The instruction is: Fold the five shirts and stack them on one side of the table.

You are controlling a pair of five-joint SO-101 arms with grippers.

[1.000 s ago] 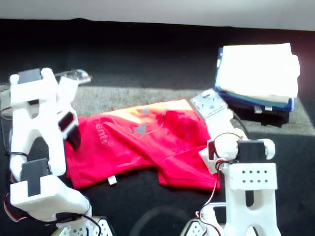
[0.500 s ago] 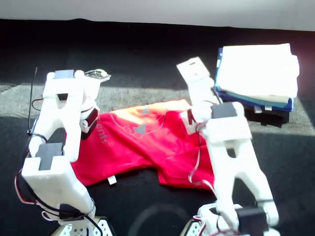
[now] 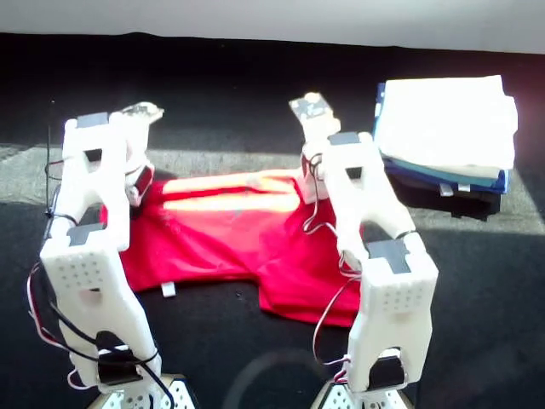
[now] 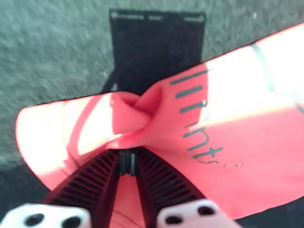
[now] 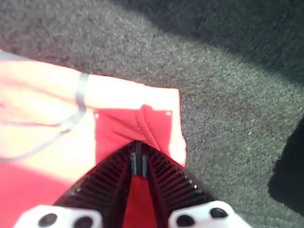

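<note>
A red shirt (image 3: pixel 230 243) with printed lettering lies spread across the dark table between the two arms, its far edge lifted and stretched into a band. My left gripper (image 4: pixel 127 164) is shut on the red shirt (image 4: pixel 142 118), pinching a bunched fold at its far left corner. My right gripper (image 5: pixel 138 164) is shut on the red shirt (image 5: pixel 142 123) at its far right corner. In the high view the left gripper (image 3: pixel 140 183) and the right gripper (image 3: pixel 308 183) hold that far edge taut. A stack of folded shirts (image 3: pixel 444 128), white on top, sits at the far right.
The table is covered by a dark felt mat (image 3: pixel 213 94) with a sunlit strip across the middle. A pale wall edge (image 3: pixel 272 17) runs along the back. Open mat lies beyond the shirt and at the front right.
Both arms have swung out over the shirt to its far edge and shut on its two far corners. The far edge is now lifted and pulled taut, and the shirt has shifted left.
</note>
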